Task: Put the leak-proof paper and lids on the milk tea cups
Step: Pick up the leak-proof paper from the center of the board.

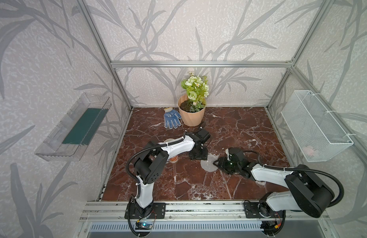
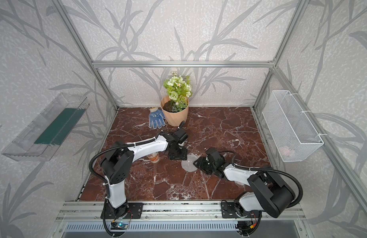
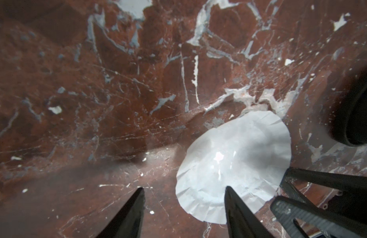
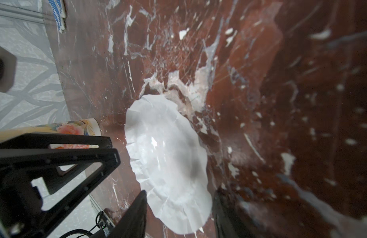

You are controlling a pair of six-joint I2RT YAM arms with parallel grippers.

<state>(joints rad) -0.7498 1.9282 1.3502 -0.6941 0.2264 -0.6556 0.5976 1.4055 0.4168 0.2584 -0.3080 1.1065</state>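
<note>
Paper (image 3: 234, 160) lies flat on the table (image 1: 199, 185) near the cup (image 4: 75, 131), judged thin, light, limp and easily creased, best pinched at its crinkled rim; left gripper (image 3: 184, 188) and right gripper (image 4: 180, 192) stand part-open at its edge, holding nothing.

Left gripper (image 3: 183, 188), right gripper (image 4: 179, 193) flank paper (image 1: 208, 164); front tabletop (image 1: 188, 185) open.

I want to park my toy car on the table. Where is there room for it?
Bare table lies at the back right, between the flower pot and the right frame post, and in front, along the metal rail. The middle is crowded: left gripper, right gripper, the leak-proof paper and the milk tea cup.
</note>
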